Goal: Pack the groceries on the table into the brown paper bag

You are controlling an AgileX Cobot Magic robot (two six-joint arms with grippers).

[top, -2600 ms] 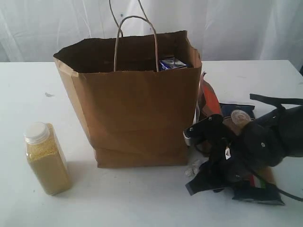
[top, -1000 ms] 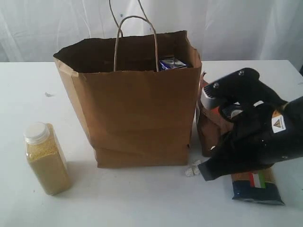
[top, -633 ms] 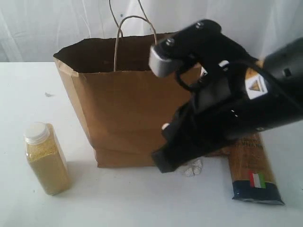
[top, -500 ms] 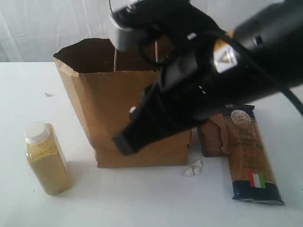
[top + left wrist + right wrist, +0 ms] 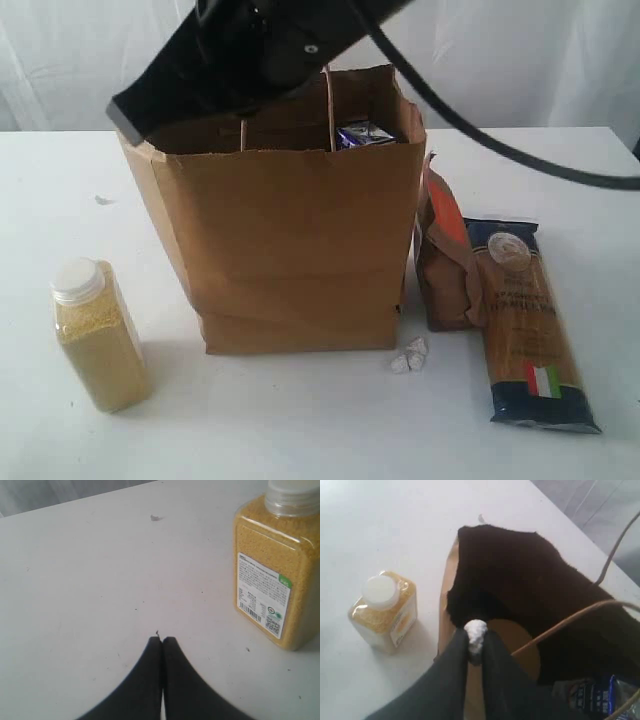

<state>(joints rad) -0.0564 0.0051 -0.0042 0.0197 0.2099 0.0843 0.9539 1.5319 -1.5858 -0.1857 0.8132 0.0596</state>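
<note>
Above the brown paper bag, my right jaws hung clamped on a small white lump, prob. light, soft. My left jaws, together, sat near the yellow-grain bottle, left of bag: rigid, prob. heavy, slick; grip mid-body, not cap.

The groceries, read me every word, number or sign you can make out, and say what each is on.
Bottle: white label with fine print, a barcode and a green tag, all too small to read.
Spaghetti pack: lettering blurred; only a round emblem and a green-white-red flag show.
Carton: print unreadable.
Pouch: orange label, no legible text.
</note>
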